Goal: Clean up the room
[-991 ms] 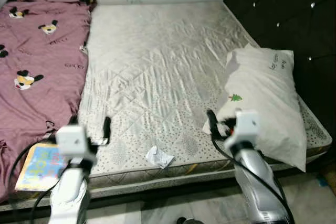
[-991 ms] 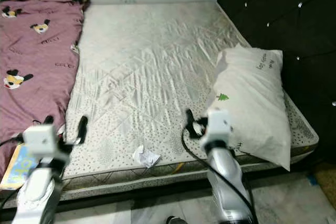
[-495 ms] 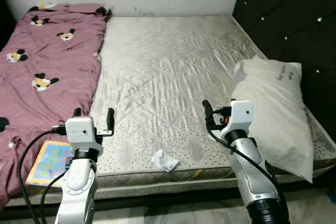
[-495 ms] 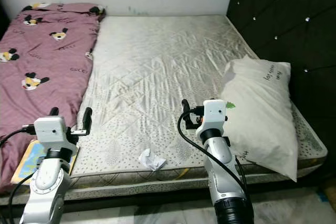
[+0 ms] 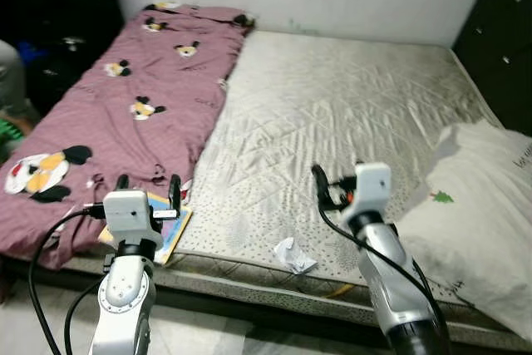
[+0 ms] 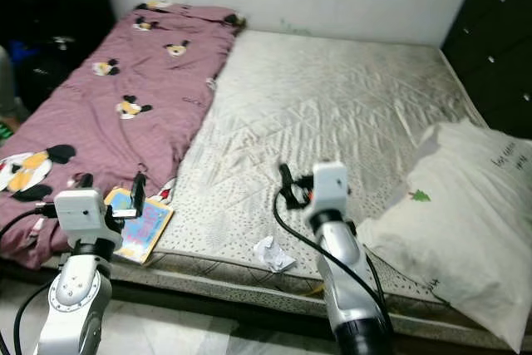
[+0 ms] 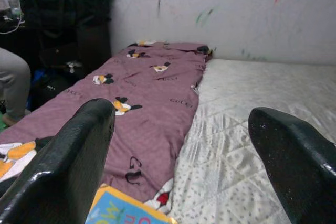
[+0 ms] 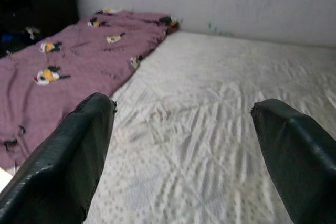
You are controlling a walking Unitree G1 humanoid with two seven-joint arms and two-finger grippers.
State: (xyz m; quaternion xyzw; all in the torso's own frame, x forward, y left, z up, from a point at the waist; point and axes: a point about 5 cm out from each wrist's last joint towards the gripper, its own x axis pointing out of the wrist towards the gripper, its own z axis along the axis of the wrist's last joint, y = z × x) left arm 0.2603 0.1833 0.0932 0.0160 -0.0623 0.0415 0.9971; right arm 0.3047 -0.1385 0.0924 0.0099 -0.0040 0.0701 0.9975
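Near mattress [image 5: 332, 114] front edge: crumpled paper [image 5: 294, 255], no clear long axis.

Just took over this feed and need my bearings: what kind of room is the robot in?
Most likely a bedroom. A wide bare mattress sits against a white wall, a maroon cartoon-print blanket lies along one side, and a white pillow rests by a dark tufted headboard.

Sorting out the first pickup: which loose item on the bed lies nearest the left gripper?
The colourful picture book, lying right by the left gripper; the crumpled white paper lies farther toward the right arm.
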